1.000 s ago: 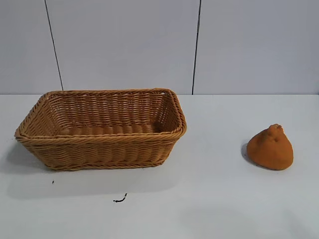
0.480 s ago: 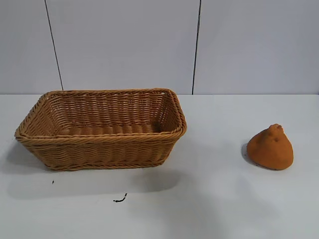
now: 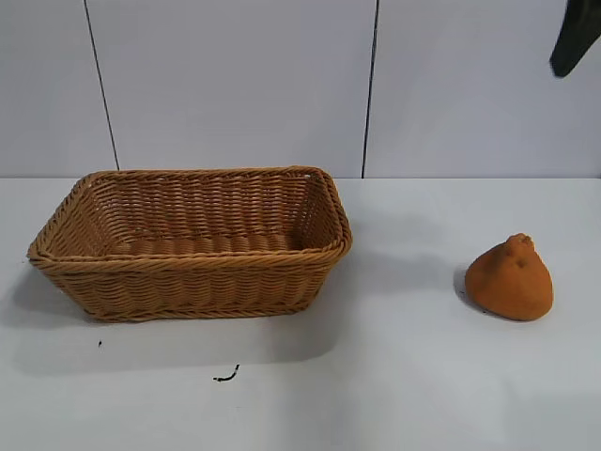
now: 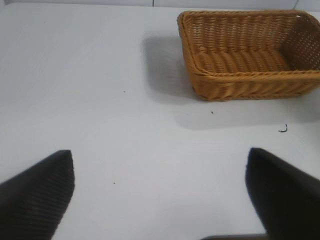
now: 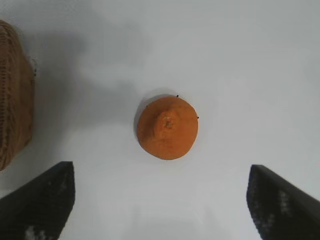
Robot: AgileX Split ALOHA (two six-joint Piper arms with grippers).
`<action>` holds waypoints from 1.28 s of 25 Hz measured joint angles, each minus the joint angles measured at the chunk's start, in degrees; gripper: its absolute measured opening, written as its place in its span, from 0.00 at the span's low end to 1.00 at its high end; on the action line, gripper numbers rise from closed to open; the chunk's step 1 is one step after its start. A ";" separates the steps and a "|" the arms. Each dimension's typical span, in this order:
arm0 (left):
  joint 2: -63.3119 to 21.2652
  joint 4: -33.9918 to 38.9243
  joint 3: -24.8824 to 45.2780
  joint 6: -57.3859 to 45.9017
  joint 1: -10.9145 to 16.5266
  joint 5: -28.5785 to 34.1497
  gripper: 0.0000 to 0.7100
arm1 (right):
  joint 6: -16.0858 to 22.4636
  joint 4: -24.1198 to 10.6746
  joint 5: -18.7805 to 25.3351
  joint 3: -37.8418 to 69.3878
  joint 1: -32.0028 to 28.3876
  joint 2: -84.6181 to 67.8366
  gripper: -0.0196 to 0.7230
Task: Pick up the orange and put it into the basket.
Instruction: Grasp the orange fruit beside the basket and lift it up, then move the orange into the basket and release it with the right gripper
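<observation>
The orange (image 3: 510, 279) is a dull-orange lump with a knobby tip, resting on the white table at the right. It also shows in the right wrist view (image 5: 168, 127), seen from straight above. The wicker basket (image 3: 192, 266) stands empty at the left; it also shows in the left wrist view (image 4: 200, 70). My right gripper (image 5: 161, 172) is open and empty, high above the orange; one dark finger (image 3: 574, 36) shows at the exterior view's top right. My left gripper (image 4: 160, 160) is open and empty over bare table, well away from the basket.
The basket's edge (image 5: 14, 95) shows in the right wrist view, apart from the orange. A small dark scrap (image 3: 225, 376) lies on the table in front of the basket. A pale panelled wall stands behind the white table (image 3: 394, 376).
A dark finger of my right gripper has come into the exterior view at the top right. The orange and the basket have not moved.
</observation>
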 joint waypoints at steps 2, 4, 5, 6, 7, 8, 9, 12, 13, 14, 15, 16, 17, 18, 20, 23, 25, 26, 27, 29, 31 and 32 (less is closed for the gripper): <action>0.00 0.00 0.00 0.00 0.00 0.00 0.94 | 0.00 0.00 -0.36 -0.19 0.00 3.83 0.89; 0.00 0.00 0.00 0.00 0.00 0.00 0.94 | 0.00 0.00 -0.97 -0.32 0.00 6.96 0.89; 0.00 0.00 0.00 0.00 0.00 0.00 0.94 | 0.00 0.00 -1.33 -0.32 0.00 8.51 0.89; 0.00 0.00 0.00 0.00 0.00 0.00 0.94 | 0.00 0.00 -1.94 -0.37 0.00 9.97 0.89; 0.00 0.00 0.00 0.00 0.00 0.00 0.94 | 0.00 0.00 -2.72 -0.32 0.00 11.09 0.89; 0.00 0.00 0.00 0.00 0.00 0.00 0.94 | 0.00 0.00 -3.33 -0.32 0.00 12.31 0.89; 0.00 0.00 0.00 0.00 0.00 0.00 0.94 | 0.00 0.00 -3.88 -0.32 0.00 13.22 0.89; 0.00 0.00 0.00 0.00 0.00 0.00 0.94 | 0.00 0.00 -4.57 -0.32 0.00 15.49 0.83; 0.00 0.00 0.00 0.00 0.00 0.00 0.94 | 0.00 0.00 -4.68 -0.37 0.00 15.89 0.79; 0.00 0.00 0.00 0.00 0.00 0.00 0.94 | 0.00 0.00 -4.85 -0.37 0.00 15.95 0.70; 0.00 0.00 0.00 0.00 0.00 0.00 0.94 | 0.00 0.00 -4.91 -0.37 0.00 16.00 0.56; 0.00 0.00 0.00 0.00 0.00 0.00 0.94 | 0.00 0.08 -4.91 -0.37 0.00 16.00 0.44; 0.00 0.00 0.00 0.00 0.00 0.00 0.94 | 0.00 0.10 -4.85 -0.37 0.00 15.94 0.31; 0.00 0.00 0.00 0.00 0.00 0.00 0.94 | 0.00 0.10 -4.70 -0.37 0.00 15.61 0.17; 0.00 0.00 0.00 0.00 0.00 0.00 0.94 | 0.00 0.10 -4.31 -0.44 0.00 14.27 0.10; 0.00 0.00 0.00 0.00 0.00 0.00 0.94 | 0.00 0.10 -3.09 -1.48 0.00 11.79 0.10; 0.00 0.00 0.00 0.00 0.00 0.00 0.94 | 0.00 -0.09 -1.57 -4.06 0.00 10.00 0.10; 0.00 0.00 0.00 0.00 0.00 0.00 0.94 | 0.00 -0.09 -0.58 -6.04 0.00 9.04 0.10; 0.00 0.00 0.00 0.00 0.00 0.00 0.94 | 0.00 -0.09 0.61 -8.41 0.00 8.27 0.10; 0.00 0.00 0.00 0.00 0.00 0.00 0.94 | 0.00 -0.09 4.15 -13.18 0.08 7.59 0.10; 0.00 0.00 0.00 0.00 0.00 0.00 0.94 | 0.00 -0.09 6.84 -17.76 0.28 7.39 0.10; 0.00 0.00 0.00 0.00 0.00 0.00 0.94 | 0.00 -0.09 7.88 -19.42 0.55 7.39 0.10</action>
